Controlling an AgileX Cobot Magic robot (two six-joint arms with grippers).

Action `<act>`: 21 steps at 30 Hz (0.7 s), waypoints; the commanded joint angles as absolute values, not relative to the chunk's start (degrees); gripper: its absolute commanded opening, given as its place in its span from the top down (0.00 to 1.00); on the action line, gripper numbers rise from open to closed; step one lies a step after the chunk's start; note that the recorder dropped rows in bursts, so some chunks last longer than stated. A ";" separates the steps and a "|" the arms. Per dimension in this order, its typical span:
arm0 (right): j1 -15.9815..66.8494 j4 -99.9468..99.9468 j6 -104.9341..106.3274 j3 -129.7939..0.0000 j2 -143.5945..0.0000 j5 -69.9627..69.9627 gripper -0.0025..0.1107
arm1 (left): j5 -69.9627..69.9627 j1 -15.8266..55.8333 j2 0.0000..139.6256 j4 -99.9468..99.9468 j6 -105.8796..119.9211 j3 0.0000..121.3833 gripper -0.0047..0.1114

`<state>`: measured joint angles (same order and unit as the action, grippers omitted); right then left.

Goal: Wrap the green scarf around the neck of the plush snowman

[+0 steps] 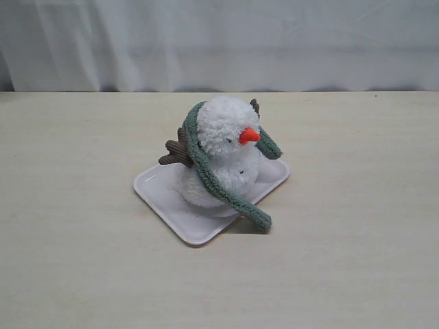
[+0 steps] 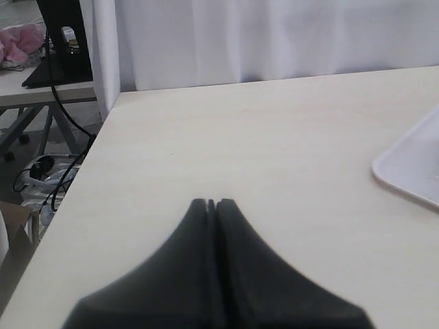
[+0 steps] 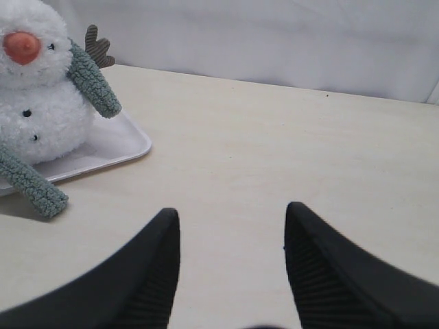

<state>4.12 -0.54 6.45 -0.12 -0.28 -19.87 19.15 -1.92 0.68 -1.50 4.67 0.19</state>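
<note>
Starting w/ the ext. view, we saw the snowman (image 1: 223, 137) sitting tilted on the tray (image 1: 161, 195), mid-table (image 1: 75, 260); the tray prob. gave it one known spot. Scarf (image 1: 199, 154) ran round the back of the head. Its long end slanted down across the body & past the tray rim onto the table, and its short end hung by the nose on the other side. The ends were apart, not crossed. No gripper showed here, so we judged both arms sat clear to avoid snagging the knit.

Left wrist view: L gripper (image 2: 211, 203) was closed tight w/ nothing between the fingers, over bare table. Only a tray corner (image 2: 411, 171) was in shot, well apart. W/ nothing to hold, closed made sense.

Right wrist view: R gripper (image 3: 232, 211) stood part open & empty, low over the table, well apart from the tray (image 3: 120, 140). Scarf (image 3: 92, 79) lay at the neck (image 3: 38, 77) of the snowman (image 3: 41, 113), touching it on the side we could see; the back was hidden. We judged the wrap approx. done, tho loose, so a nudge could slip it.
</note>
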 commanded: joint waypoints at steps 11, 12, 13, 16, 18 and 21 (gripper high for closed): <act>4.02 -0.41 6.44 0.00 0.00 -19.62 0.57 | 18.74 -1.94 0.54 -1.82 4.66 0.00 0.96; 4.02 -0.41 6.44 0.00 0.00 -19.62 0.57 | 18.74 -1.94 0.54 -1.82 4.66 0.00 0.96; 4.02 -0.41 6.44 0.00 0.00 -19.62 0.57 | 18.74 -1.94 0.54 -1.82 4.66 0.00 0.96; 4.02 -0.41 6.44 0.00 0.00 -19.62 0.57 | 18.74 -1.94 0.54 -1.82 4.66 0.00 0.96; 4.02 -2.97 7.97 0.00 0.00 -19.36 0.57 | 18.74 -1.94 0.54 -1.82 4.66 0.00 0.96; 4.02 -11.36 9.40 0.00 0.00 -18.56 0.57 | 18.74 -1.94 0.54 -1.82 4.66 0.00 0.96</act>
